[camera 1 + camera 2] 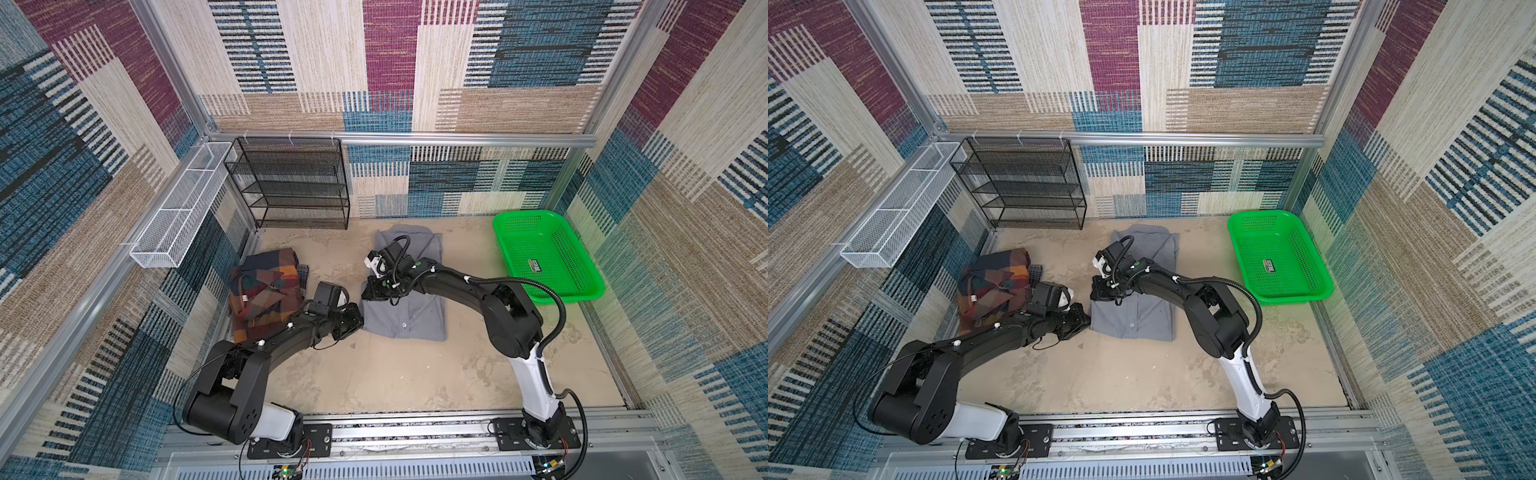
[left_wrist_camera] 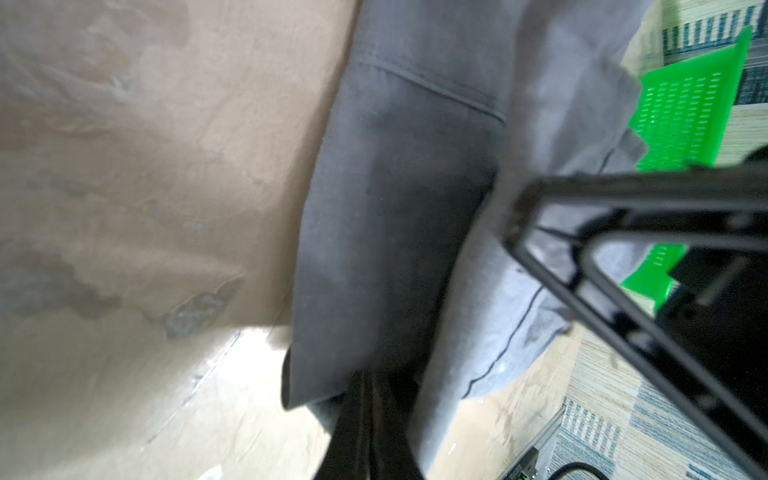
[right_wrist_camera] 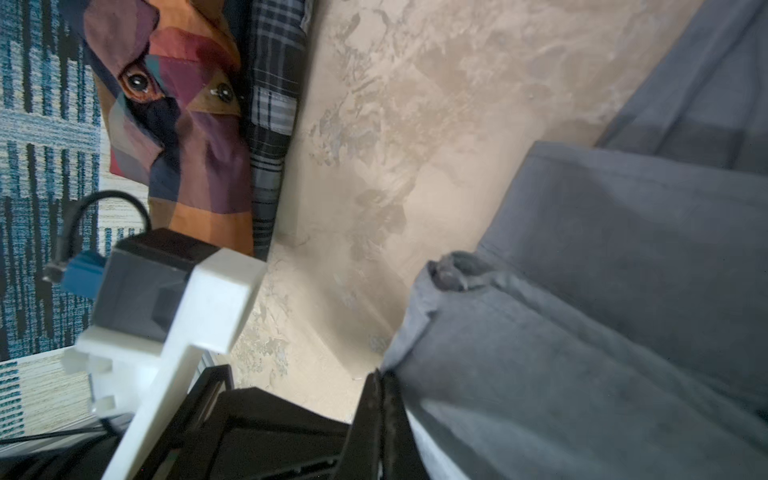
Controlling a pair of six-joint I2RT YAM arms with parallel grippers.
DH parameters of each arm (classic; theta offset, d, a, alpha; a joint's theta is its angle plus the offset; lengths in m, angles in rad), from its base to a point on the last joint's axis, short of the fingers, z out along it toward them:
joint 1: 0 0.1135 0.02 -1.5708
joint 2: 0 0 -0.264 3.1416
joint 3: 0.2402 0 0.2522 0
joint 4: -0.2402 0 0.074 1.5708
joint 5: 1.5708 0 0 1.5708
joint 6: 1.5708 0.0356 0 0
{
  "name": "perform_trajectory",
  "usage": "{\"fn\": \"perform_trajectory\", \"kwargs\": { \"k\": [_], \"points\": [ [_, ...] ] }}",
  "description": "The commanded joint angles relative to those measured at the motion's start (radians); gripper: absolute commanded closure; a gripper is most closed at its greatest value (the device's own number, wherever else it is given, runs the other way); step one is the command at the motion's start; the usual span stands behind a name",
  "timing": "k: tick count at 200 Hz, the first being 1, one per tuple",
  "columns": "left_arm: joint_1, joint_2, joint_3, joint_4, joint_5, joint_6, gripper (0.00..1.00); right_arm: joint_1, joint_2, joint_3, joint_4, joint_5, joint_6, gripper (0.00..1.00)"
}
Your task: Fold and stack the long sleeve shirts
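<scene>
Slippage is the risk, since the left gripper and the right gripper are each clenched, seemingly on only a thin pinch, along the left edge of the gray shirt at mid-scene, so uneven pulls could spill that soft, limp folded rectangle open beside the rumpled plaid shirt further left.

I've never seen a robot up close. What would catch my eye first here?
Two black arms meet mid-table, the left arm and right arm each with jaws shut on the left edge of a folded gray shirt. A bundled plaid shirt lies to its left, and a bright green mesh basket sits empty at the far right.
</scene>
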Motion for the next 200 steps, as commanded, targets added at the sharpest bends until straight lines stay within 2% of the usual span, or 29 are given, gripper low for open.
{"fn": "perform_trajectory", "kwargs": {
  "k": [1, 22, 50, 64, 80, 86, 108, 125, 164, 180, 200],
  "points": [
    [0.004, -0.055, -0.010, -0.045, -0.011, 0.009, 0.89, 0.001, 0.034, 0.036, 0.024, -0.026, 0.016, 1.00],
    [0.009, -0.135, -0.019, -0.135, -0.039, 0.010, 0.81, -0.005, 0.062, 0.072, 0.006, 0.017, 0.014, 1.00],
    [0.012, -0.247, -0.028, -0.252, -0.063, 0.010, 0.69, -0.024, 0.082, 0.088, 0.010, -0.011, 0.025, 1.00],
    [0.012, -0.297, -0.023, -0.298, -0.067, 0.014, 0.63, -0.032, 0.071, 0.101, -0.006, -0.006, 0.017, 0.90],
    [0.012, -0.324, -0.007, -0.334, -0.060, 0.026, 0.60, -0.042, 0.018, 0.094, -0.013, 0.011, 0.004, 0.62],
    [0.012, -0.324, 0.001, -0.344, -0.060, 0.032, 0.60, -0.049, -0.007, 0.086, -0.014, 0.013, 0.001, 0.56],
    [0.012, -0.283, 0.024, -0.335, -0.043, 0.042, 0.60, -0.091, -0.118, 0.006, 0.014, -0.006, 0.005, 0.51],
    [0.013, -0.225, 0.060, -0.317, -0.014, 0.042, 0.60, -0.143, -0.242, -0.115, 0.060, -0.030, 0.013, 0.47],
    [0.012, -0.060, 0.191, -0.330, 0.002, 0.105, 0.60, -0.237, -0.488, -0.437, 0.100, 0.037, -0.030, 0.42],
    [0.012, 0.004, 0.234, -0.321, -0.005, 0.136, 0.60, -0.257, -0.542, -0.554, 0.169, 0.022, -0.028, 0.42],
    [0.014, 0.088, 0.296, -0.321, -0.004, 0.151, 0.60, -0.282, -0.529, -0.631, 0.237, -0.046, -0.026, 0.44]
  ]
}}
